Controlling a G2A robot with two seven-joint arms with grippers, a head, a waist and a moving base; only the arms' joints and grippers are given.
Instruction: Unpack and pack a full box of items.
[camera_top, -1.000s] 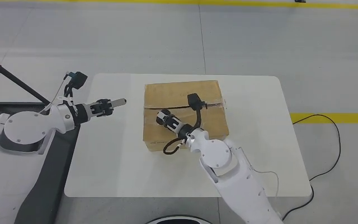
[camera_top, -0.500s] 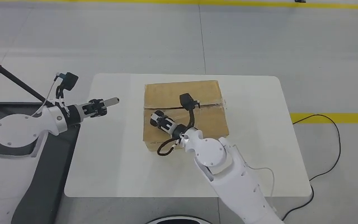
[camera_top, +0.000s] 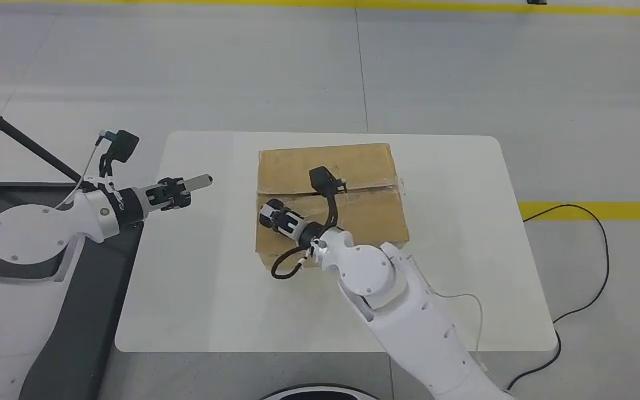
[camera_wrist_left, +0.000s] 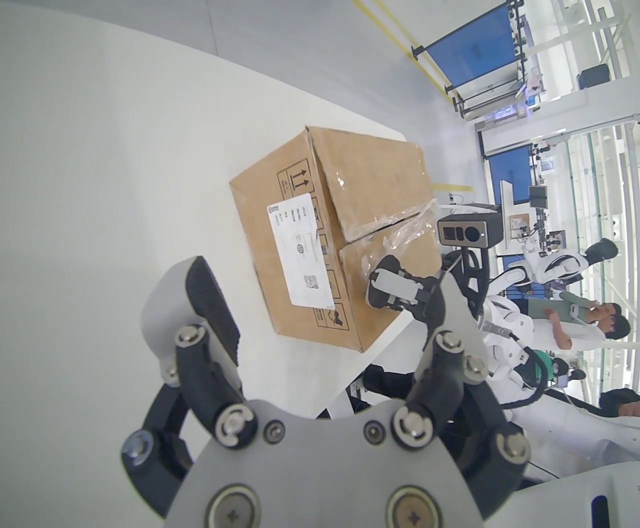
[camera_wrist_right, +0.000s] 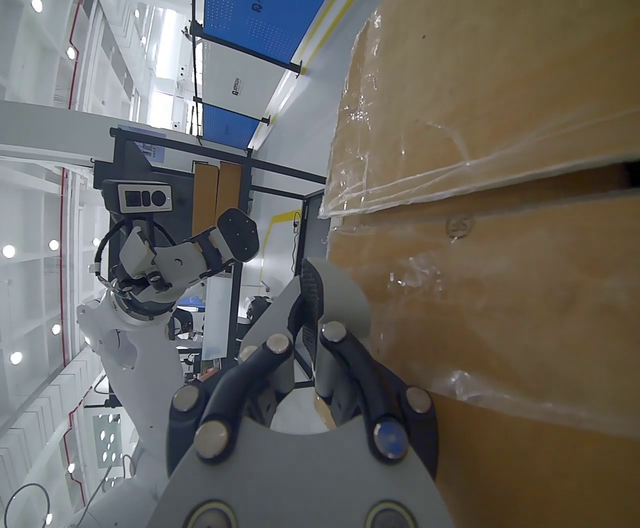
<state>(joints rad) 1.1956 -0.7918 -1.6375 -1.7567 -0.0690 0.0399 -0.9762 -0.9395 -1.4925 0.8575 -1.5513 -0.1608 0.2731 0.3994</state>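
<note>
While the brown cardboard box (camera_top: 345, 165), its tape split along the seam, stands at the middle of the white table (camera_top: 200, 290), the right gripper (camera_top: 268, 213) (fingers together) sits at the near end of the clear tape seam (camera_top: 375, 187). The seam runs away from its tips. The left gripper (camera_top: 203, 181), fingers apart, hangs beside the box, apart from it.

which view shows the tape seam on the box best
Right wrist view: the tape seam is close up, its wrinkled tape clear. Left wrist view shows it smaller on the box top; top view, a thin line partly behind the right arm.
</note>
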